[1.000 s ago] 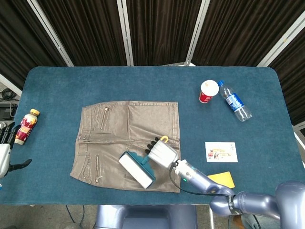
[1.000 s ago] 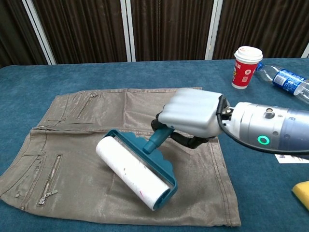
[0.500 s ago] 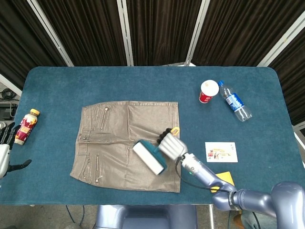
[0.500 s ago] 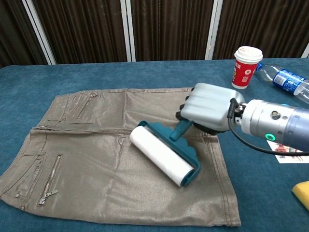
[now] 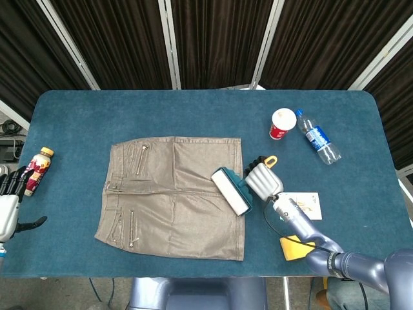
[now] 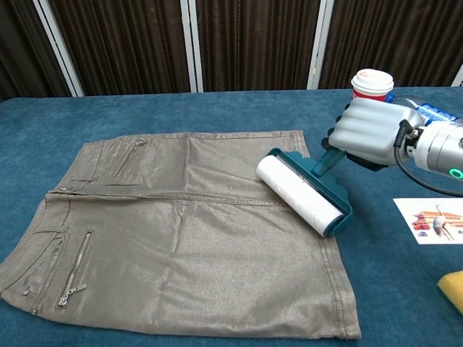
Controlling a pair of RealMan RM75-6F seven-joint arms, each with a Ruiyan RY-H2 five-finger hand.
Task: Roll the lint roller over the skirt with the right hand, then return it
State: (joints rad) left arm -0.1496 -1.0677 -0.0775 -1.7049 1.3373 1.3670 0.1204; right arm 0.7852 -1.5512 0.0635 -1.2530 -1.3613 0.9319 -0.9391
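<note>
From the head view, a blue table [image 5: 193,110] stands before dark curtains with pale posts. A tan skirt [image 5: 161,194] lies flat on it, left of centre. The right hand [image 5: 261,179] grips the teal handle of the roller [image 5: 231,190], whose white drum rests on the skirt's right edge (about midway along that side). A yellow tab shows at the top of the hand. A cup [image 5: 282,123] and a bottle [image 5: 318,137] sit close together at the far right; a card [image 5: 308,205] and a yellow sponge [image 5: 293,248] lie near the right arm. A small drink [image 5: 37,170] lies at the left edge, and the left hand [image 5: 6,200] hangs off the table there, holding nothing, its dark fingers apart.

In the chest view, the roller [image 6: 300,191] lies slantwise on the skirt [image 6: 166,238], drum touching the cloth. The right hand [image 6: 369,134] is clenched around the handle, beyond the skirt's right edge. The cup [image 6: 371,79] stands behind the hand; the card [image 6: 432,219] lies right.
</note>
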